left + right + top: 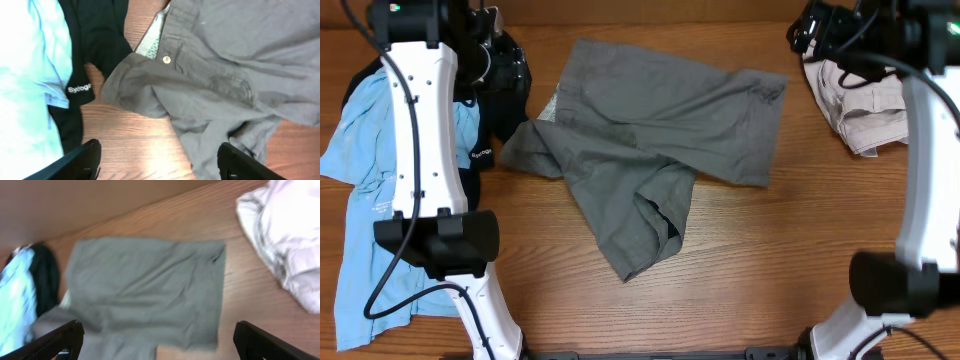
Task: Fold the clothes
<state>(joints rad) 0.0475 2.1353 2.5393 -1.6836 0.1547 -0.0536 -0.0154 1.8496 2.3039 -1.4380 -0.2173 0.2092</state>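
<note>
On the left edge of the table [770, 270], a light blue shirt [360, 170] lies partly under the left arm [425, 140] and is cut off by the overhead picture's border. Just beside it, a black shirt [508, 80] is mostly hidden by the same arm, and the white word printed on it is hard to read. The left gripper [157, 160] hangs above the waistband end, fingers spread wide with nothing between them. In the middle lie the grey shorts [650, 120], long axis running left to right. The waistband and button [166, 59] point toward the black shirt and touch it. One leg lies flat toward the right; the other is crumpled and angled toward the near edge. The right gripper [157, 340], in a blurred view, is likewise spread and empty. At far right, beige shorts [865, 100] sit bunched, partly covered by the right arm [930, 160].
</note>
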